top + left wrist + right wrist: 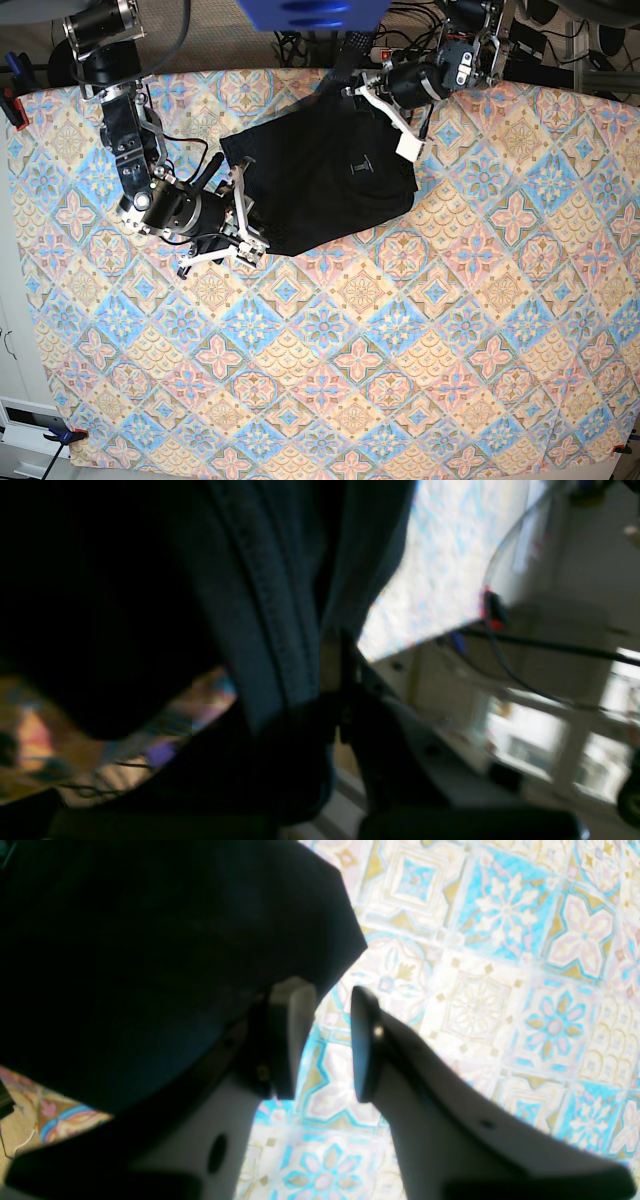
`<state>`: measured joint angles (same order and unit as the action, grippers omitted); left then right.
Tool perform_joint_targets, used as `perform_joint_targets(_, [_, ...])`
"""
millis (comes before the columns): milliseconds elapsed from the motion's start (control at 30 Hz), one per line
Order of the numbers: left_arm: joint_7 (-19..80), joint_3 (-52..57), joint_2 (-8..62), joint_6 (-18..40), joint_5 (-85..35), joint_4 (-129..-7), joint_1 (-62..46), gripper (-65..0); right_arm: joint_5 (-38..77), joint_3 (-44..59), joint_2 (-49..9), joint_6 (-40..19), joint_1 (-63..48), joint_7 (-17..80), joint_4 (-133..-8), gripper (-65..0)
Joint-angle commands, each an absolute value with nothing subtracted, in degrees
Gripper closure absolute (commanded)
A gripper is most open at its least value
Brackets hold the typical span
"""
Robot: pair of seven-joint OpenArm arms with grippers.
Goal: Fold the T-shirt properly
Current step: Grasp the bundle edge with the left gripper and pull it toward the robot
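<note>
A black T-shirt [325, 180] lies bunched on the patterned bench [420, 340], stretching between both arms. The left gripper [336, 645] has its jaws closed on a stitched hem at the far corner. The right gripper [332, 1040] is empty, jaws apart, with the near edge lying just to its left.

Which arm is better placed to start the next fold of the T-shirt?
Probably the left: the left gripper is shut on the T-shirt hem, while the right gripper is open beside its edge, gripping nothing.
</note>
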<state>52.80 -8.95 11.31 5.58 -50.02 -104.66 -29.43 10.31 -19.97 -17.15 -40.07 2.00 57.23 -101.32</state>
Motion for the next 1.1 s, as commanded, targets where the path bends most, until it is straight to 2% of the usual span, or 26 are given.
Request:
perform_joint_targets(0, [52.4, -9.0, 11.6, 5.9, -49.5, -104.7, -30.0, 0.0, 10.7, -19.6, -17.5, -40.0, 2.9, 56.4, -102.5, -15.7])
perform_joint_targets(133, [51.6, -8.6, 11.6, 5.9, -46.1, -98.4, -29.7, -2.4, 10.7, -19.6, -17.5, -40.0, 2.9, 56.4, -102.5, -15.7])
perform_joint_targets(233, [51.9, -8.6, 12.3, 5.9, -45.8, -94.0, -27.4, -6.5, 10.7, -19.6, -17.5, -40.0, 2.9, 56.4, -102.5, -15.7])
perform_joint_targets(333, [52.0, -8.7, 13.7, 5.9, -46.0, -93.6, -27.0, -15.5, 10.7, -19.6, -17.5, -40.0, 2.9, 56.4, -102.5, -15.7])
perform_joint_targets(533, [54.7, -8.6, 15.5, 5.9, -46.0, -102.5, -29.2, -39.1, 10.7, -19.6, -17.5, -40.0, 2.9, 56.4, -102.5, -15.7])
perform_joint_targets(633, [54.8, -8.6, 17.5, 5.9, -46.1, -107.4, -31.2, -47.0, 10.7, -19.6, -17.5, -40.0, 2.9, 56.4, -102.5, -15.7])
perform_joint_targets(733, [54.7, -7.4, 18.9, 5.9, -46.1, -109.8, -32.0, -48.8, 10.7, -19.6, -17.5, -40.0, 2.9, 56.4, -102.5, -15.7])
perform_joint_targets(900, [54.8, 1.4, 19.3, 6.0, -50.5, -109.7, -31.3, -48.8, 10.7, -19.6, -17.5, -40.0, 2.9, 56.4, -102.5, -15.7])
perform_joint_targets(1067, [56.5, 3.0, 20.1, 6.0, -53.1, -107.8, -25.2, -48.8, 10.7, -19.6, -17.5, -40.0, 2.9, 56.4, -102.5, -15.7])
